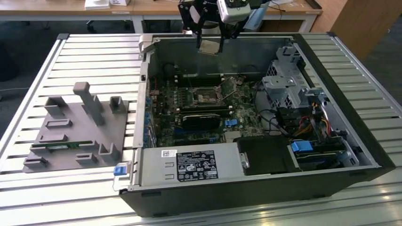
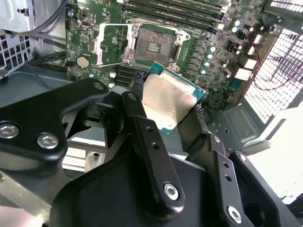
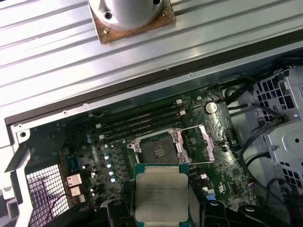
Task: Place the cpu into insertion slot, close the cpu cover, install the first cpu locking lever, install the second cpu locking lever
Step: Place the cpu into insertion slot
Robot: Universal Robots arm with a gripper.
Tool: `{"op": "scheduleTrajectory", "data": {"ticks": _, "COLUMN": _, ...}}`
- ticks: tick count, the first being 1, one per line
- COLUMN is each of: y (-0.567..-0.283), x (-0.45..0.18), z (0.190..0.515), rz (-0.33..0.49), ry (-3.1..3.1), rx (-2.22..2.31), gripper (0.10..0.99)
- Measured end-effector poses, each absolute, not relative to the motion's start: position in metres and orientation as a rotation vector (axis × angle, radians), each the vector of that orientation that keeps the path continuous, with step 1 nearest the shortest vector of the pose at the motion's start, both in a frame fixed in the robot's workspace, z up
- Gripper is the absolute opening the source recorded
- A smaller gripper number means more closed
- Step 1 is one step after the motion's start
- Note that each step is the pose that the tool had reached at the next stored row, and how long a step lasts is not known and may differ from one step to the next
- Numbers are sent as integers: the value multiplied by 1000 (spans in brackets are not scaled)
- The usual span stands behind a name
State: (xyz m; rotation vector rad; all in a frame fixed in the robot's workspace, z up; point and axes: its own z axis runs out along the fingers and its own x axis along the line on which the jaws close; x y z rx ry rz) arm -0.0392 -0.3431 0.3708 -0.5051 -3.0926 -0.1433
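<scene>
The jaws are closed on the cpu [image 2: 168,101], gripping it by two opposite edges, with its dull metal top facing the second wrist view and its green rim visible along the edge. In the exterior view the cpu [image 1: 208,47] hangs in the air above the open computer case [image 1: 361,141], near the case's far wall and clear of the motherboard [image 1: 188,101] below. The insertion slot [image 2: 154,47] lies uncovered on the board, its dark centre exposed, apart from the held chip. The cpu cover [image 2: 113,42] is swung open and sits just beside the slot, the green board showing through its window. In the first wrist view the cpu [image 3: 161,196] appears in front of the insertion slot [image 3: 157,150], with the cpu cover [image 3: 201,144] beside it and the long memory slots [image 3: 142,120] on the slot's other side. The case rests on a slatted metal surface [image 1: 94,52]; a grey holder block [image 1: 75,129] stands on it at the exterior view's left
</scene>
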Motion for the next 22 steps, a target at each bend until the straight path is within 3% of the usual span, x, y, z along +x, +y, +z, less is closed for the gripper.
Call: {"op": "scheduleTrajectory", "data": {"ticks": 22, "y": -343, "x": -41, "z": 370, "rz": -144, "ry": -3056, "rx": -720, "gripper": 541}}
